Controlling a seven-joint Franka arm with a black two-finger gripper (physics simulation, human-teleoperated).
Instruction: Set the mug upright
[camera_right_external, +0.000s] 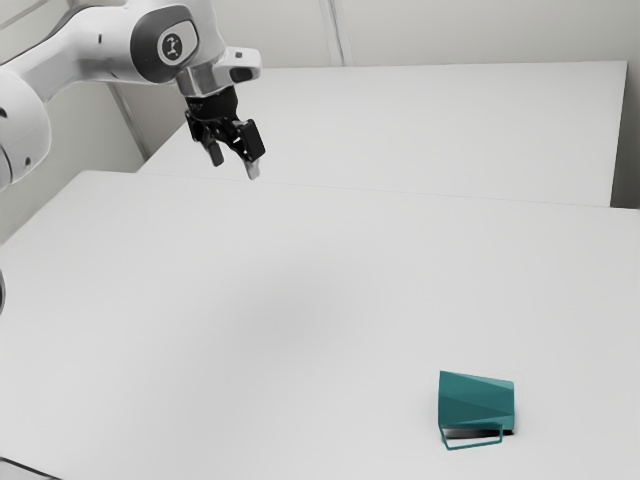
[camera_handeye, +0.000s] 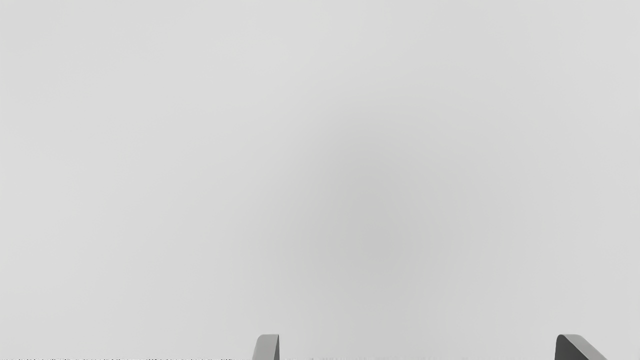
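Your arm (camera_right_external: 95, 45) enters from the exterior view's upper left. Your gripper (camera_right_external: 234, 165) is raised above the white table (camera_right_external: 250, 350), fingers spread, pointing downward and holding nothing. Your teal mug (camera_right_external: 476, 402) lies on its side on the table, well apart from the gripper, toward the exterior view's right, its handle (camera_right_external: 473, 446) on the side nearest the camera.

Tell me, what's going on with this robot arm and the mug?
A white robot arm is poised above a plain white table, its black, grey-tipped fingers open and empty. The teal faceted mug lies on its side, well away from them. The job is setting it upright, not yet done.
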